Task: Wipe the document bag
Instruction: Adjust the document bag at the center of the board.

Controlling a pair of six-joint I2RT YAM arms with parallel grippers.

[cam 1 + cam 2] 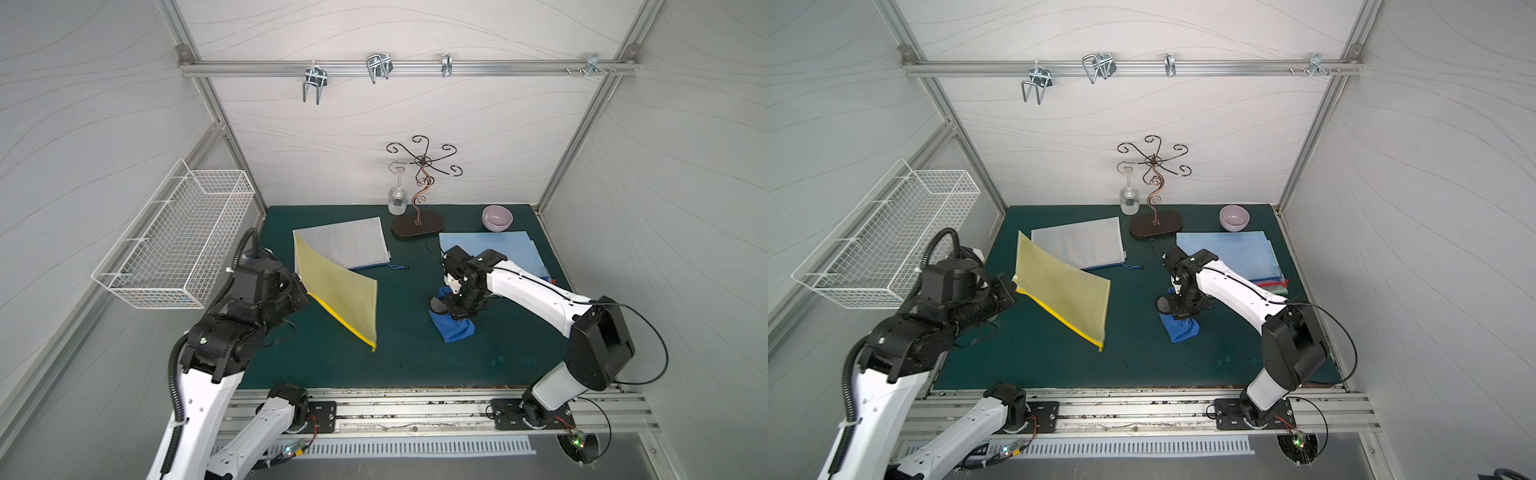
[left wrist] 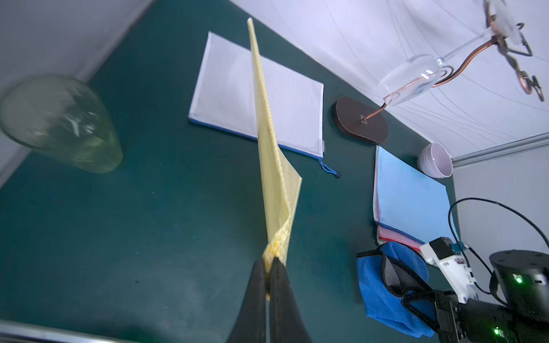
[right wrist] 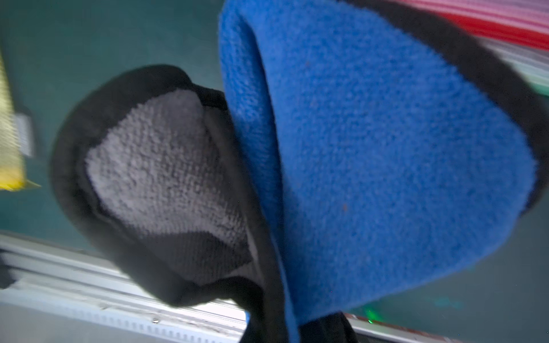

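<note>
- The yellow bag [image 1: 338, 286] hangs tilted in the air, stretching away from the left gripper [image 2: 269, 267], which has only one corner by the zip. That small bite is the main risk: I judge that a firm wipe could pull the corner free.
- Nothing backs the bag, so it may swing or fold away from a push instead of being rubbed. I cannot tell whether its low corner rests on the mat [image 1: 316, 365].
- The cloth [image 1: 453, 326] dangles folded below the right gripper [image 1: 455, 305], well apart from the bag. Bunched like this, it may drag an edge across the bag, or slip out.
- Left gripper: jaws pressed together on the bag's corner, touching nothing else.
- Right gripper: jaws nearly together, clamped on the cloth's top. The fingertips are hidden by the fabric.
- The white bag [image 1: 347, 245] lies beyond the left gripper, under the yellow bag's far end. A swing could snag it.
- The blue bags [image 1: 490, 249] and the stand [image 1: 417, 226] sit just behind the right gripper, so a backward sweep could knock them.
</note>
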